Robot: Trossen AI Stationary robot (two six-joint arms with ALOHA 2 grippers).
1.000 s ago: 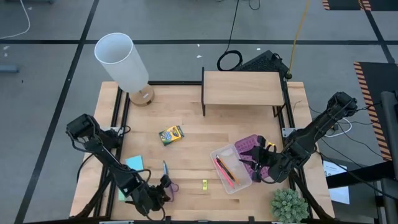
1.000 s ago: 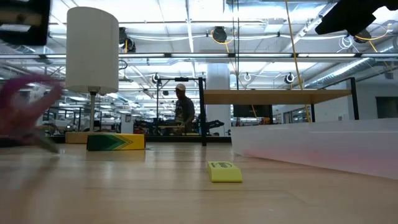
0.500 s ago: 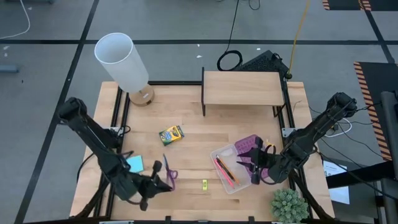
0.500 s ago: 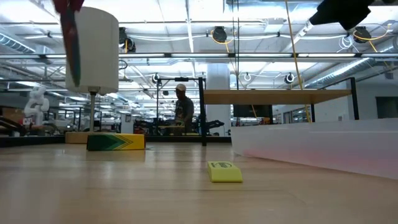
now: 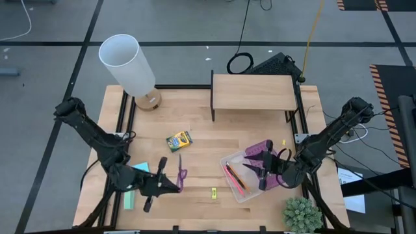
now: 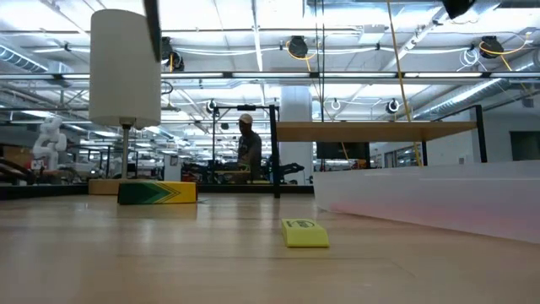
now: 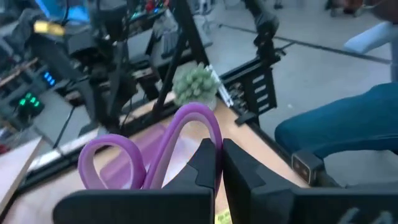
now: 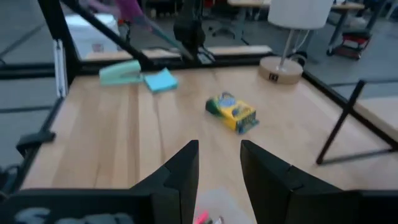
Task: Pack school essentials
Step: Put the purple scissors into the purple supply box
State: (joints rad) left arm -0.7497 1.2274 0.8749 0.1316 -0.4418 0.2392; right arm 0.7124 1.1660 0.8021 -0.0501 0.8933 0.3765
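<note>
My left gripper (image 5: 170, 184) was clamped on the purple-handled scissors (image 5: 181, 175), holding them in the air above the front left part of the wooden table (image 5: 214, 146). In my left wrist view the two purple loops (image 7: 155, 149) stood up right in front of my closed fingers (image 7: 205, 171). In the low view only a thin dark strip, most likely a blade, hung down at the top beside the white lamp (image 6: 125, 69).

The clear plastic box (image 5: 240, 177) sat open on the right half of the table. Inside it lay the pink pen (image 5: 231, 178) and the orange pencil (image 5: 240, 181) side by side, with a dark thin item between them that I could not make out well. A purple pouch (image 5: 259, 150) lay touching the box's far right corner. My right gripper (image 5: 265, 170) hovered over the right edge of that box with its fingers (image 8: 180, 174) spread apart and nothing between them.

Outside the box, the yellow crayon box (image 5: 179, 140) lay near the middle of the table, the tiny yellow piece (image 5: 213, 192) near the front edge just left of the clear box, and the light-blue square note pad (image 5: 141, 169) on the left side under my left arm, beside a pale green stapler (image 8: 121, 73).
</note>
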